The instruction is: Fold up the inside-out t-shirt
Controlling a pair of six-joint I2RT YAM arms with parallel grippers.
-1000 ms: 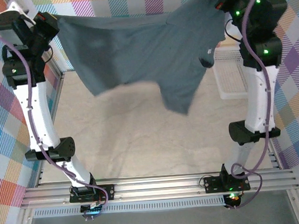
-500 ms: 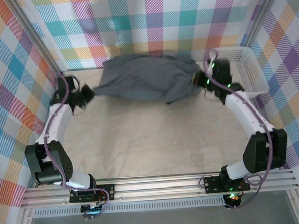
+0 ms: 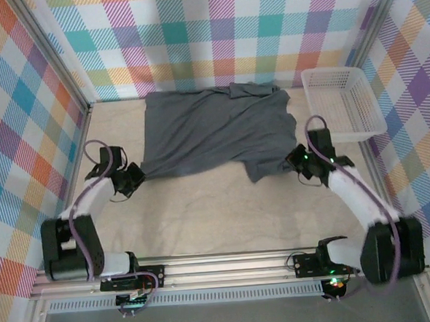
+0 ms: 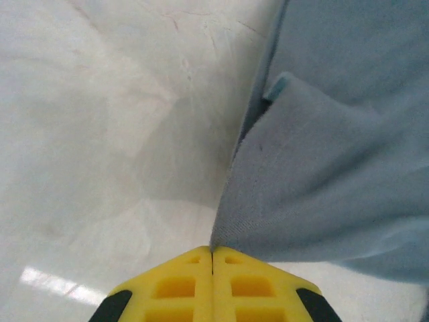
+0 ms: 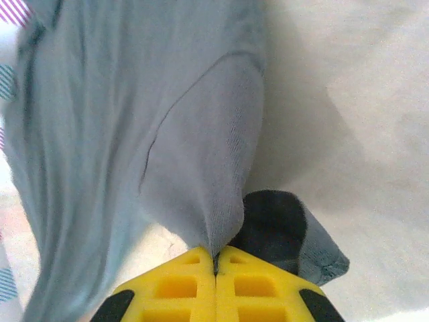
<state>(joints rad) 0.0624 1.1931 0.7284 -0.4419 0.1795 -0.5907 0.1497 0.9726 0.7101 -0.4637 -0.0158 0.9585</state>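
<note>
From overhead the t-shirt point(image 3: 213, 132) lies spread; close up, left tool point(image 4: 212, 251) and right tool point(image 5: 216, 255) pinch its edge.

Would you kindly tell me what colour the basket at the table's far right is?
The basket is white, clearest in the top external view.

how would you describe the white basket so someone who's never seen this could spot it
Start at the beige table walled by plaid panels and look to its far right corner. The white basket sits there, just right of the spread-out dark grey t-shirt. It is the one rigid, slatted white container; its neighbour is flat dark cloth.
</note>
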